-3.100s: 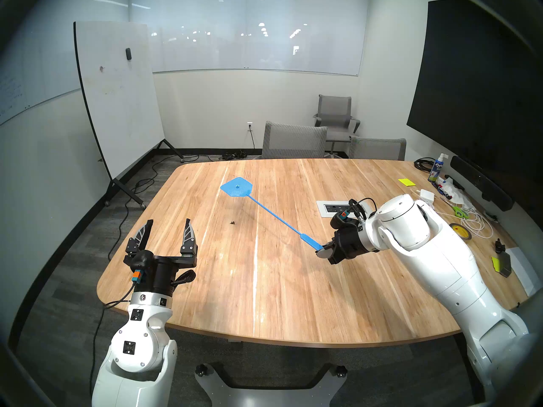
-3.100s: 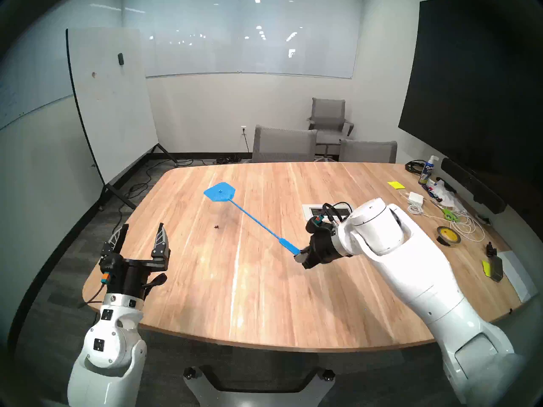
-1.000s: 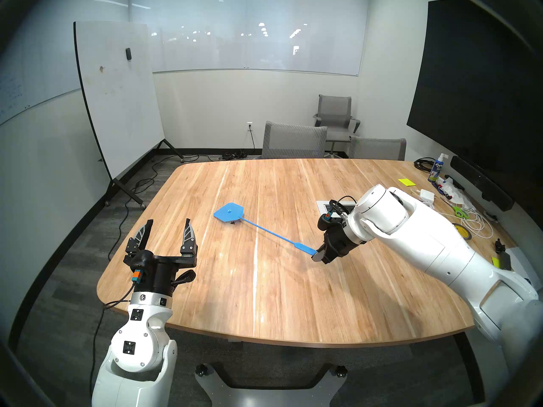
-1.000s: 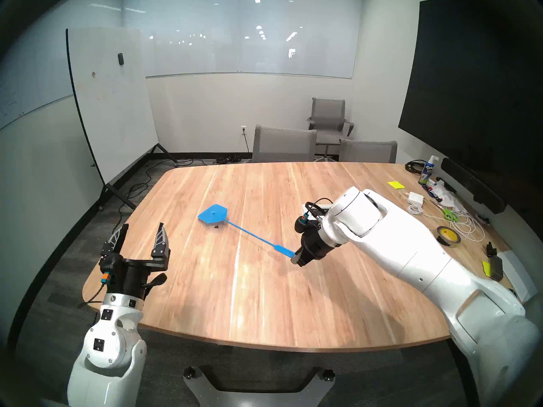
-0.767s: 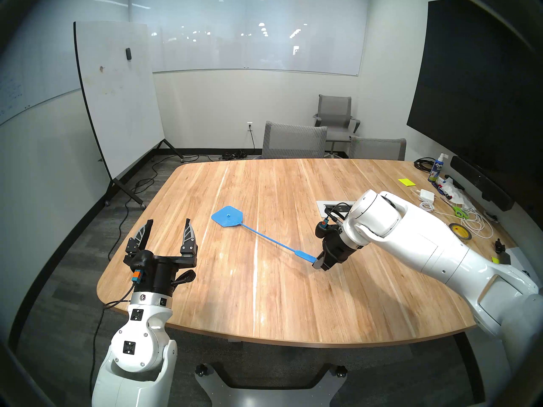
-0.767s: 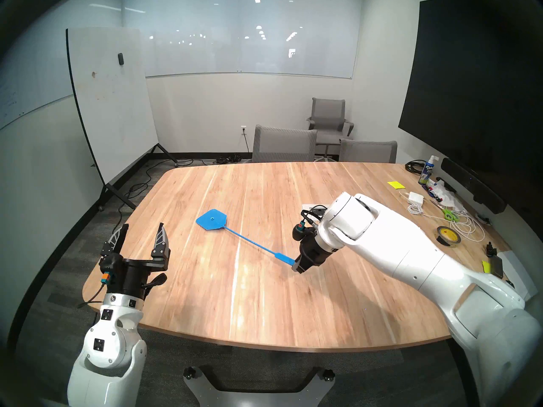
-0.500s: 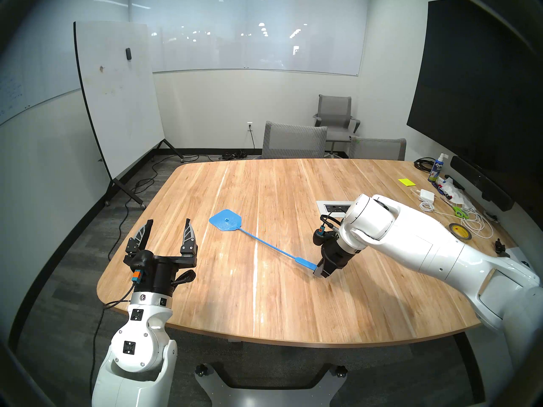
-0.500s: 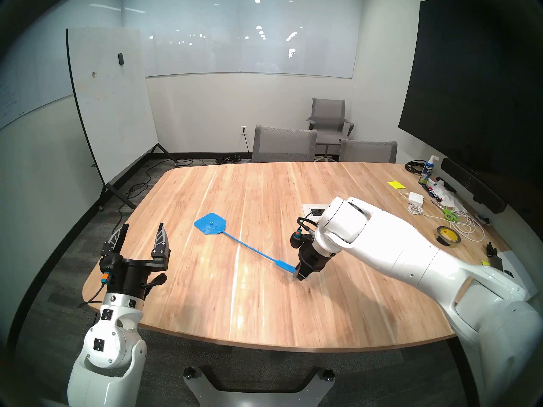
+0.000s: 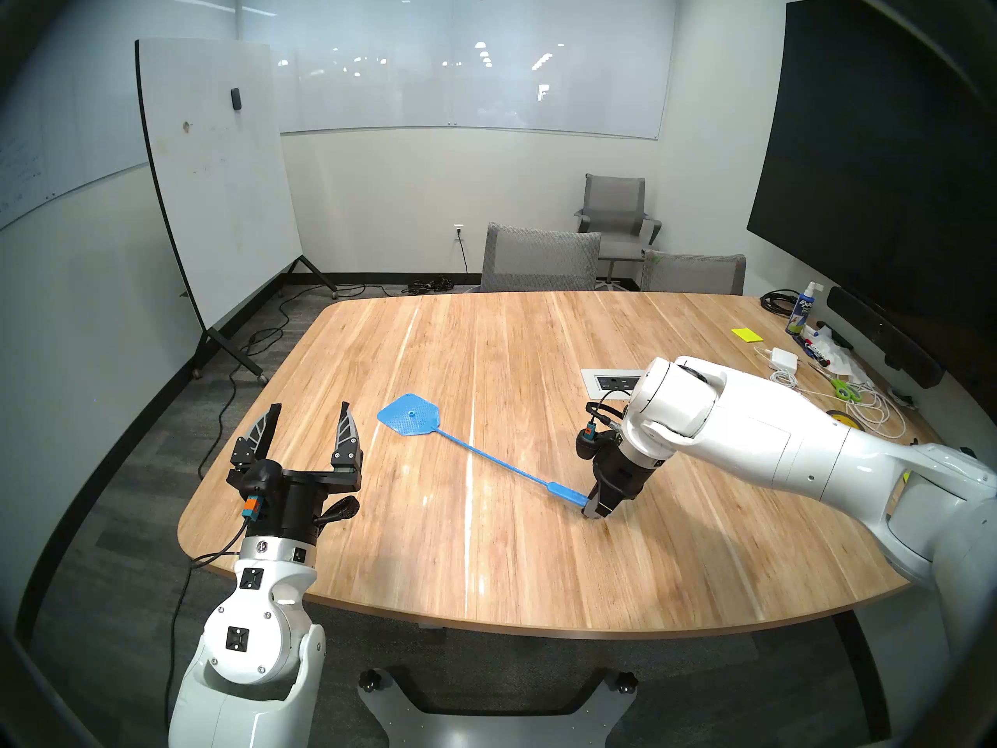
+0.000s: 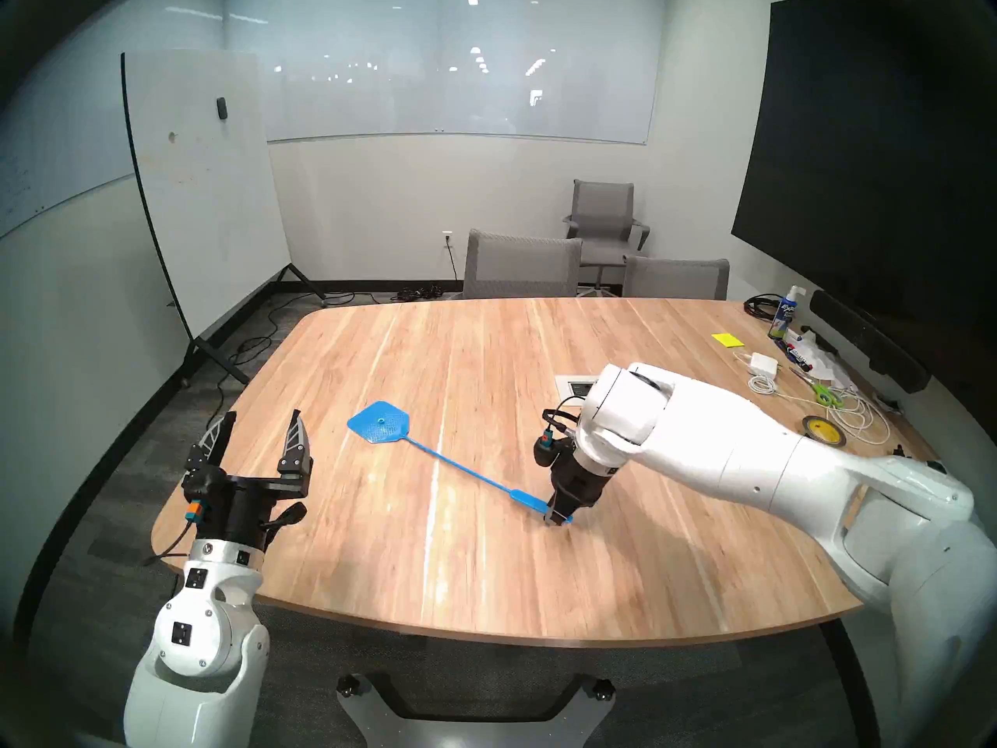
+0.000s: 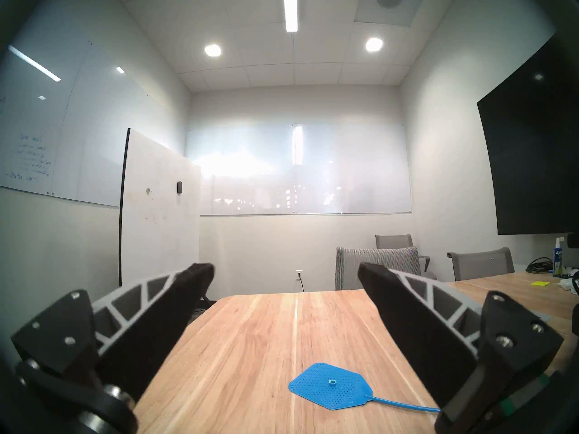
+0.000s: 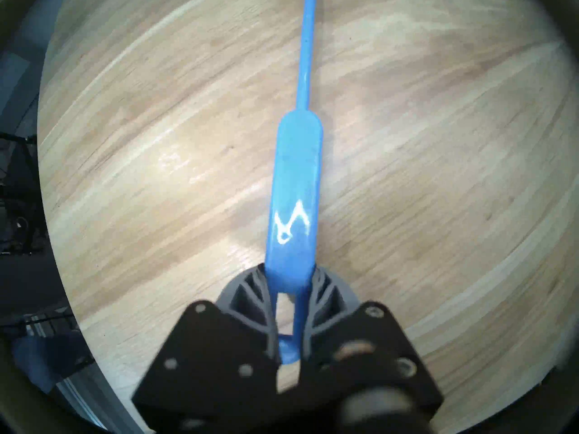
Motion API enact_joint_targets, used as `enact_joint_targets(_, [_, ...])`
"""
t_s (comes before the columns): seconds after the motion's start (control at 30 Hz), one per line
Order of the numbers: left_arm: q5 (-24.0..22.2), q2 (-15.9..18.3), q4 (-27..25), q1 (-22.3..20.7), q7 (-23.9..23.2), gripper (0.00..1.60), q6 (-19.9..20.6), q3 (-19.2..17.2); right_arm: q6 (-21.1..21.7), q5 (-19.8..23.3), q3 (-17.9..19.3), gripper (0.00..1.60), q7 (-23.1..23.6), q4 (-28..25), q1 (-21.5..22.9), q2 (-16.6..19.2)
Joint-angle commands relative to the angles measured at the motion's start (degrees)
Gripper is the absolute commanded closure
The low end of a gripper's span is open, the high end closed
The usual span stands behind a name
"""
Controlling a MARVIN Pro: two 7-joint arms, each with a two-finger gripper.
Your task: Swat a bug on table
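Blue plastic fills your right end effector (image 12: 289, 298): its fingers are clenched on the very tail of the fly swatter (image 9: 475, 453) handle, pointing steeply down so the long shaft lies low along the table (image 9: 539, 569) and the mesh head (image 9: 408, 415) sits flat on the wood. That low, far-end hold looks chosen to give you full reach and press the head down level. You cannot see the bug in any view; judging from the task, it is most likely hidden beneath the head, though that cannot be confirmed. Your left end effector (image 9: 309, 434) hangs released and empty at the near left corner, held well above the table and some way short of the swatter head, so watch it if you swing left. Further out, the silver outlet panel (image 9: 612, 381) lies behind your right wrist, and cables, scissors (image 9: 842, 389) and tape roll (image 10: 823, 430) crowd the right edge, well apart from the swatter. Nothing blocks a lift.
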Motion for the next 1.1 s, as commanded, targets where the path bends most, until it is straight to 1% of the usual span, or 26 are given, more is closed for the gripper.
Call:
enact_joint_targets(0.0, [0.1,0.0,-1.3,-0.1,-0.1,0.0,-0.2,0.1,-0.1,2.9,2.5,1.6,4.4,-1.5,4.0,0.8])
enact_joint_targets(0.23, [0.1,0.0,-1.3,-0.1,0.0,0.0,-0.2,0.1,-0.5,6.3,6.0,1.6,3.0,-3.0,4.3,2.7])
enact_joint_targets(0.57, [0.1,0.0,-1.3,-0.1,0.0,0.0,-0.1,0.1,-0.6,10.0,9.1,1.6,3.1,-5.1,4.4,5.5])
enact_joint_targets(0.73, [0.1,0.0,-1.4,0.0,0.0,0.0,-0.1,0.1,-0.5,11.0,9.0,1.6,4.1,-6.5,4.5,7.5])
enact_joint_targets(0.93, [0.1,0.0,-1.4,0.0,0.0,0.0,-0.1,0.1,-0.3,11.6,7.9,1.6,5.0,-8.1,4.2,10.3])
enact_joint_targets(1.07, [0.1,0.0,-1.4,0.0,0.0,0.0,-0.1,0.1,-0.8,11.7,6.0,1.6,6.4,-9.1,4.7,11.9])
